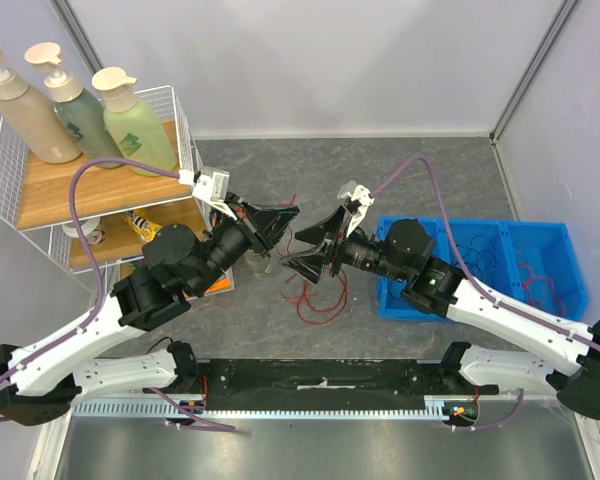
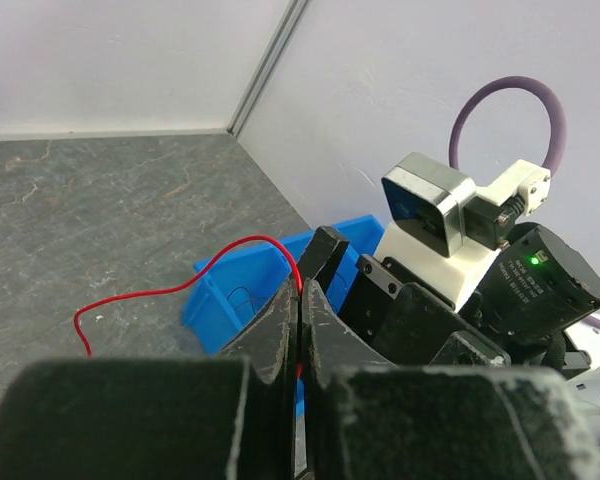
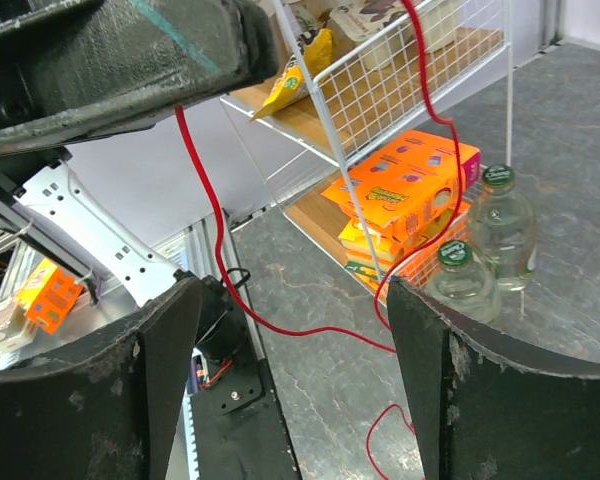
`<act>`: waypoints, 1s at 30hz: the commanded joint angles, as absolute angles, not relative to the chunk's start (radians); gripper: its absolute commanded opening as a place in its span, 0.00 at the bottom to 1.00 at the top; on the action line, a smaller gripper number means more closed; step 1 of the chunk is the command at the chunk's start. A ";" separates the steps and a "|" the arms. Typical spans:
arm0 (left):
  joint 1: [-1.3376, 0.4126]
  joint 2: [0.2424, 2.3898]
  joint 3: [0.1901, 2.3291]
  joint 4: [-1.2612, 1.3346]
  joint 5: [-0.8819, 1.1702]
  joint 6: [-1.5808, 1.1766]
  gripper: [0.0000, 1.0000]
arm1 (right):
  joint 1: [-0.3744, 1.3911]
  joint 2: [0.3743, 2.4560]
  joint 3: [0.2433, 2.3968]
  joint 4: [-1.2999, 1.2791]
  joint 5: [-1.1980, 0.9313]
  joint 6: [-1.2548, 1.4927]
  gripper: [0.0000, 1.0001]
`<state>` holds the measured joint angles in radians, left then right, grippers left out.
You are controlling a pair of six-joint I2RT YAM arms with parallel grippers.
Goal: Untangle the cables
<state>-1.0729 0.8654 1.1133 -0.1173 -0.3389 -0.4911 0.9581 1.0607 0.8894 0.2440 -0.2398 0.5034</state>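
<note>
My left gripper (image 1: 283,217) is shut on a red cable (image 2: 242,246), which runs out of the fingertips in the left wrist view (image 2: 301,308) and arcs down to the table. In the right wrist view the same red cable (image 3: 204,218) hangs from the left gripper's fingers (image 3: 120,60) and passes between my right gripper's wide-open jaws (image 3: 295,370) without touching them. My right gripper (image 1: 316,246) faces the left one, a little apart. More red cable loops (image 1: 320,298) lie on the table below both grippers. Thin black wire shows near the right gripper's fingers (image 1: 302,240).
A blue divided bin (image 1: 570,262) at right holds more red and black wires (image 1: 536,284). A white wire rack (image 1: 10,160) at left carries three pump bottles (image 1: 130,120). Orange boxes (image 3: 400,185) and two glass bottles (image 3: 502,222) stand at its foot.
</note>
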 commanded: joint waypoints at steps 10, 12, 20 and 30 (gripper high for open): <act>-1.071 0.870 1.094 -0.109 -0.364 -0.522 0.01 | 0.957 1.094 0.910 0.347 -0.353 0.540 0.07; -1.071 0.865 1.080 -0.133 -0.380 -0.519 0.02 | 0.959 1.082 0.922 0.290 -0.356 0.522 0.00; -1.072 0.789 1.000 -0.328 -0.333 -0.404 0.49 | 0.959 0.939 0.922 -0.056 -0.298 0.423 0.00; -1.071 0.574 0.899 -0.301 0.084 -0.193 0.71 | 0.957 0.930 1.049 -0.316 -0.339 0.462 0.00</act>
